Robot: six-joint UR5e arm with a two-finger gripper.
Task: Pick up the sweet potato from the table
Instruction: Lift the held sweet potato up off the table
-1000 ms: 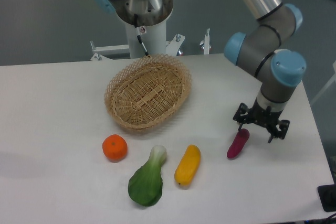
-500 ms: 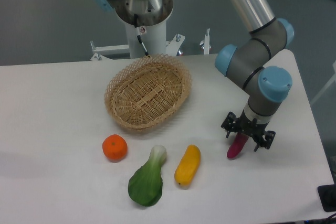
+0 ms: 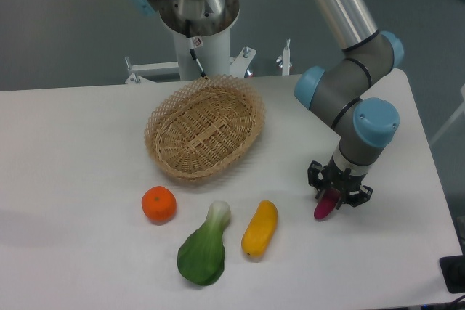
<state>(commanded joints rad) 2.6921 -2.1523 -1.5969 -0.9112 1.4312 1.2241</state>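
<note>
The sweet potato [image 3: 324, 207] is a small magenta-purple vegetable lying on the white table [image 3: 80, 179] at the right, right of the yellow one. My gripper [image 3: 338, 192] points straight down over the sweet potato's upper end. Its black fingers [image 3: 314, 178] stand on either side of that end, gripping it. The jaws are closed on it. The sweet potato's lower end shows below the gripper and rests on the table.
A yellow-orange oblong vegetable [image 3: 260, 228] lies left of the sweet potato. A green bok choy [image 3: 204, 248] and an orange [image 3: 159, 204] lie further left. A wicker basket [image 3: 205, 127] stands behind them. The table's right edge is close to the gripper.
My gripper has moved left and down from beside the sweet potato onto its upper end, and its fingers have drawn somewhat closer together. The sweet potato has not moved.
</note>
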